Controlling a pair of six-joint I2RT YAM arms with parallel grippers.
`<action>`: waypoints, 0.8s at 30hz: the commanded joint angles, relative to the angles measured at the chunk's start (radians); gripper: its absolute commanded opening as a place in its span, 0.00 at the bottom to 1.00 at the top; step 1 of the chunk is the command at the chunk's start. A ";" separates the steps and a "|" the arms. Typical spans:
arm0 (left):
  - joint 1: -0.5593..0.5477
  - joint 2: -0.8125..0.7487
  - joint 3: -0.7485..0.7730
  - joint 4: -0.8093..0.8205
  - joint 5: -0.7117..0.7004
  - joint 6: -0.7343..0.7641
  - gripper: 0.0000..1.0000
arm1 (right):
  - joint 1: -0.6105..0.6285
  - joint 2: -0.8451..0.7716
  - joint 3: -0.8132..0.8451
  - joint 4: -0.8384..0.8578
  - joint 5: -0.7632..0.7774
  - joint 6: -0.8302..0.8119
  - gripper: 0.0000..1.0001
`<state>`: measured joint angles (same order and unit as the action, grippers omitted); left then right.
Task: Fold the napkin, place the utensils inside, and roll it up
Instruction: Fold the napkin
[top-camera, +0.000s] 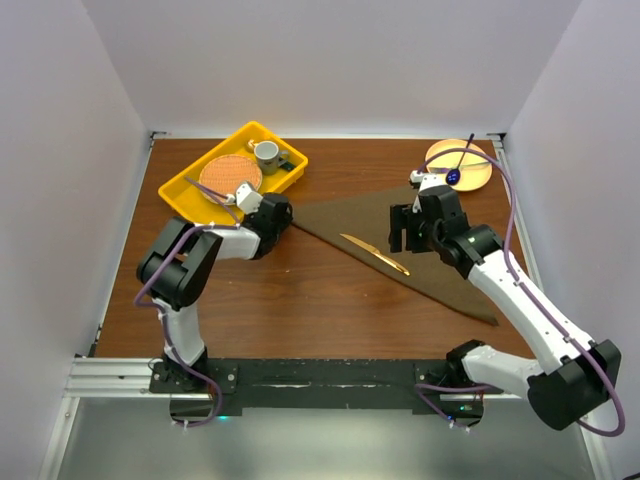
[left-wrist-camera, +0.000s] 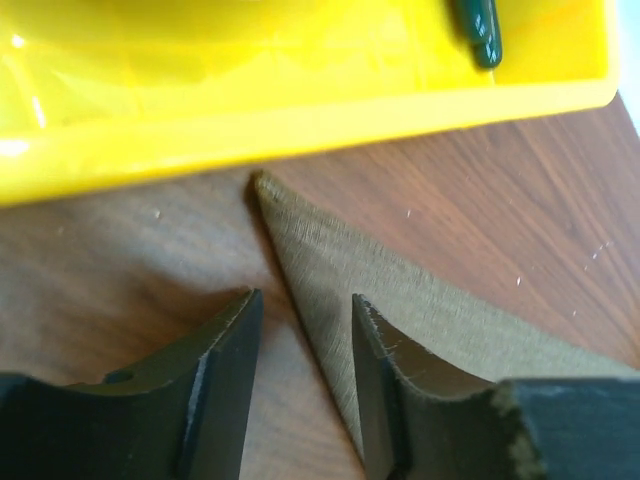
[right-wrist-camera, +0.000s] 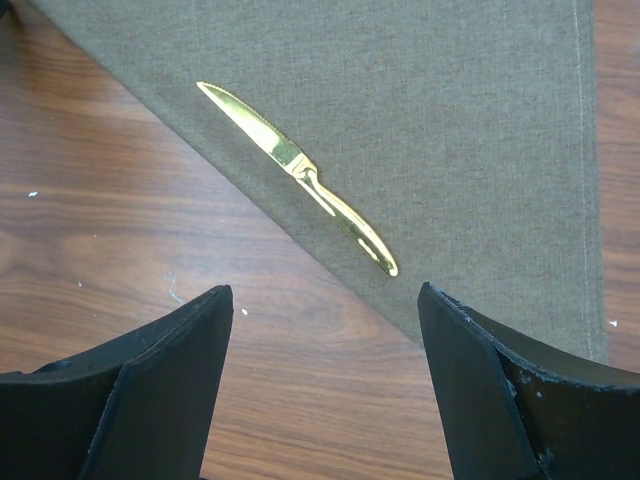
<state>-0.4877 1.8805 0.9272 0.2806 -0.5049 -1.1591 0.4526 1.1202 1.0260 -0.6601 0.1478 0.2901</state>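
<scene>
Left gripper: my fingers are apart, with a narrow gap between them and nothing clamped. They are down low at the left corner of the napkin. The cloth's near edge runs through the gap. My right-hand finger is over the cloth and my left-hand finger is over the bare table. I can't tell from this close view whether the tips touch the surface. The corner's pointed tip lies just ahead of the fingertips, and just past it is the wall of the yellow tray. Inside the tray, ahead and to the right, is a dark green rounded end, possibly a handle.

Right gripper: my fingers are spread wide and hold nothing, hanging above the napkin.

The napkin is olive-brown and folded into a long flat triangle. From above, its long folded edge runs diagonally from my left gripper to beyond my right one.

A gold knife lies on the cloth just ahead of my right fingers. It lies along the folded edge, just inside it. Its handle is nearer the fingers and its blade points away to the left. Bare wood shows under the left-hand fingertip of my right gripper, and cloth under the other.

In the top view the tray also holds a round orange mat and a cup. Both sit beyond my left gripper.
</scene>
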 joint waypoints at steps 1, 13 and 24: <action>0.029 0.045 0.022 0.068 -0.050 0.050 0.41 | 0.003 -0.049 0.009 0.027 0.032 -0.017 0.79; -0.011 -0.024 0.047 0.201 -0.018 0.401 0.05 | 0.003 -0.065 -0.007 0.024 0.024 0.012 0.79; -0.250 -0.170 0.078 0.189 -0.044 0.676 0.05 | 0.003 -0.105 -0.020 0.016 -0.004 0.057 0.80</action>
<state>-0.6750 1.7824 0.9764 0.4129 -0.5243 -0.6128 0.4526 1.0607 1.0054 -0.6624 0.1574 0.3157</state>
